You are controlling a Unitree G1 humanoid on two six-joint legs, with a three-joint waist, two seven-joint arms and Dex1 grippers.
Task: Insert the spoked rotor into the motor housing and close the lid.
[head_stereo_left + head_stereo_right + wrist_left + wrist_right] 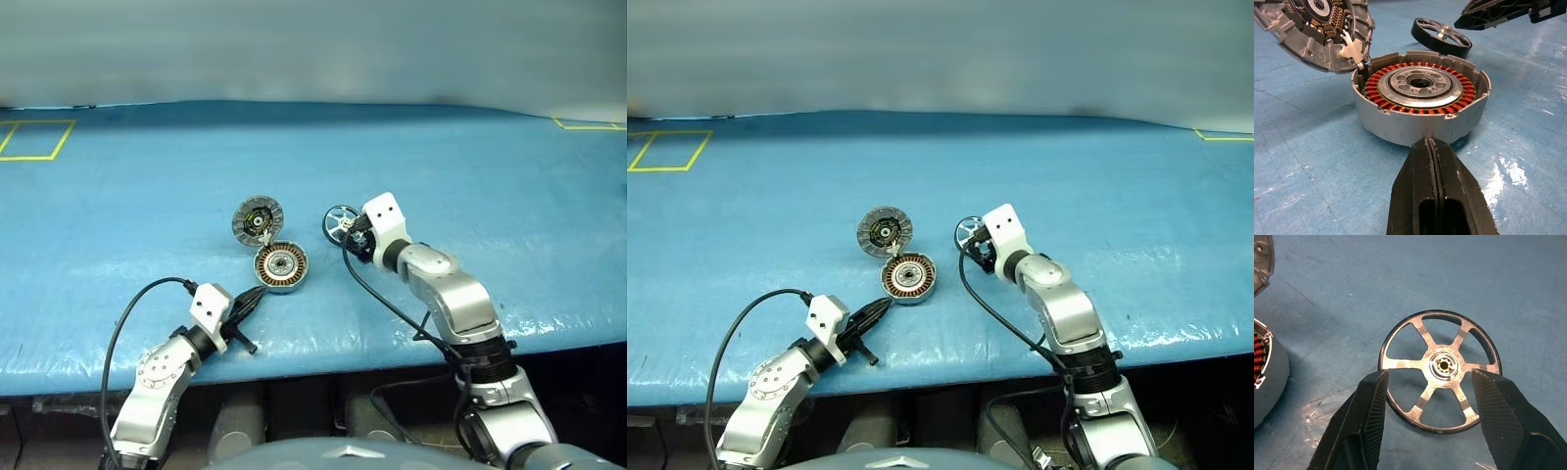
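Left fingers (1431,147) pressed together at motor housing (1420,105); right fingers (1371,416) wide, straddling spoked rotor (1440,370)

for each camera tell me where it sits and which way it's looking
Head views: on the head, looking forward and down at the table; both arms show.
Left wrist view: behind the shut left tool, facing the housing and open lid.
Right wrist view: above the open right tool, looking down at the rotor.
Shared: both wrist views show rotor and housing.
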